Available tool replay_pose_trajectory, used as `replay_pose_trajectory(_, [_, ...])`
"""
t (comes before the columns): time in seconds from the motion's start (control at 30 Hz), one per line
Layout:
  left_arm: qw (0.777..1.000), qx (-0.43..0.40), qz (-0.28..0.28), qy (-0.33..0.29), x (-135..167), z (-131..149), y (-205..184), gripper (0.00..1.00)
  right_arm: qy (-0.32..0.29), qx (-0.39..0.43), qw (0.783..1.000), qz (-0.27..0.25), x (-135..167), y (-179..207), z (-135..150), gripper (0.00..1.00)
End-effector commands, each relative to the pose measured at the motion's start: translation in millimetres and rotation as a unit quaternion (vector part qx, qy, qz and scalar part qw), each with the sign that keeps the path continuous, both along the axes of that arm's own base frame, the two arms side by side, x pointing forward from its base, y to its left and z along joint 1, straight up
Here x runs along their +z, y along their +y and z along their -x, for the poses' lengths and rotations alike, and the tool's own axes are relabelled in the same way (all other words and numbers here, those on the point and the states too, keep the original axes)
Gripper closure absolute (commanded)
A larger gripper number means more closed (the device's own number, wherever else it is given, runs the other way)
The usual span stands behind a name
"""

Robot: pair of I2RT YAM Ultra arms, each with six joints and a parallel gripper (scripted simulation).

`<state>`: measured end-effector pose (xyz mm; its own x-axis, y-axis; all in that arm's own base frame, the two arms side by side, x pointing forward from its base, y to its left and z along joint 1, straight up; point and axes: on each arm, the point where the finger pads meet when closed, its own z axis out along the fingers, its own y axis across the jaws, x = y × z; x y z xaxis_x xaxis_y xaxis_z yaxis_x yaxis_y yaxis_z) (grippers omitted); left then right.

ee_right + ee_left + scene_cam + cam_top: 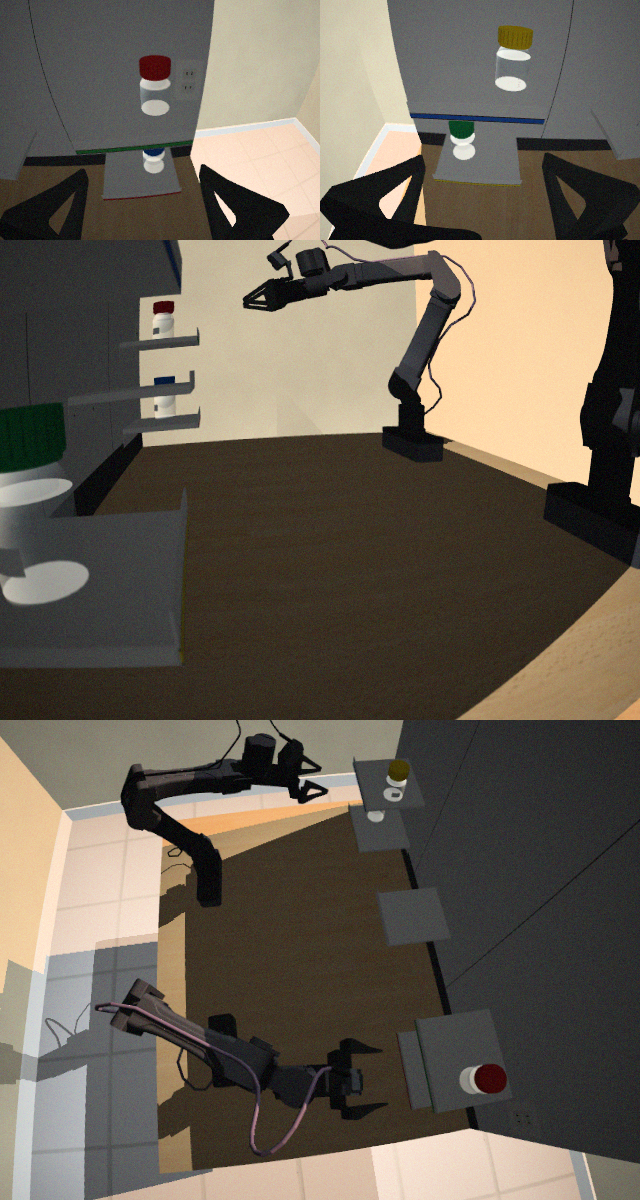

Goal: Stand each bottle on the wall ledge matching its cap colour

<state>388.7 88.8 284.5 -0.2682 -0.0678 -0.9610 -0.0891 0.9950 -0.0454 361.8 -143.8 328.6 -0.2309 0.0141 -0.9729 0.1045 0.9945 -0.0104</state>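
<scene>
- As we look in from the left, the left gripper (323,779) (483,162) has its fingers spread wide with nothing between them, short of the ledges.
- Up on the upper left ledge (372,782) (477,119), blue-stripped, stands the yellow-capped bottle (397,777) (513,57), upright: colours don't match!
- Just below, the green-capped bottle (375,816) (31,446) (462,130) is upright on the lower left ledge (379,838) (129,612) (495,165), whose strip is yellow. Another mismatch.
- Centre stage, the middle ledge (413,916) (129,392) juts from the wall, bearing no bottle; its strip colour can't be made out.
- Over to the right, the right gripper (384,1077) (245,302) (142,174) is also wide apart and holding nothing, in front of the ledges.
- High on the green-stripped upper right ledge (454,1040) (180,339) (135,147), the red-capped bottle (485,1078) (163,320) (155,75) stands upright, wrong colour again.
- Beneath it, the blue-capped bottle (165,406) (153,159) stands on the red-stripped lower right ledge (413,1071) (186,420) (130,175), so no match there either.
</scene>
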Motion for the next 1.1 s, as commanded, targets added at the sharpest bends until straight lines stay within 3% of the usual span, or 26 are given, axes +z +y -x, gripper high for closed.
replay_pose_trajectory(0.0, [0.999,-0.011,-0.017,-0.047,-5.5,-5.4,9.5,0.00,-0.050,-0.002,0.998,0.030,-5.4,2.2,-0.3,0.00])
replay_pose_trajectory(0.13, [0.999,-0.002,-0.014,-0.036,-37.5,-3.1,21.8,0.00,-0.040,-0.002,0.999,0.022,-50.5,2.9,-1.2,0.00])
replay_pose_trajectory(0.2, [0.999,-0.002,-0.014,-0.036,-37.5,-3.1,21.8,0.00,-0.040,-0.002,0.999,0.022,-50.5,2.9,-1.2,0.00])
replay_pose_trajectory(0.47, [1.000,0.010,0.002,-0.005,-79.5,2.1,33.4,0.00,-0.015,0.000,1.000,0.006,-113.9,6.0,0.5,0.00])
replay_pose_trajectory(0.63, [1.000,0.009,-0.001,-0.012,-72.7,1.3,33.1,0.00,0.005,0.001,1.000,-0.007,-133.9,8.4,2.9,0.00])
replay_pose_trajectory(1.07, [1.000,0.012,0.000,-0.011,-72.9,1.1,33.3,0.00,-0.003,0.001,1.000,0.001,-126.3,6.6,2.9,0.00])
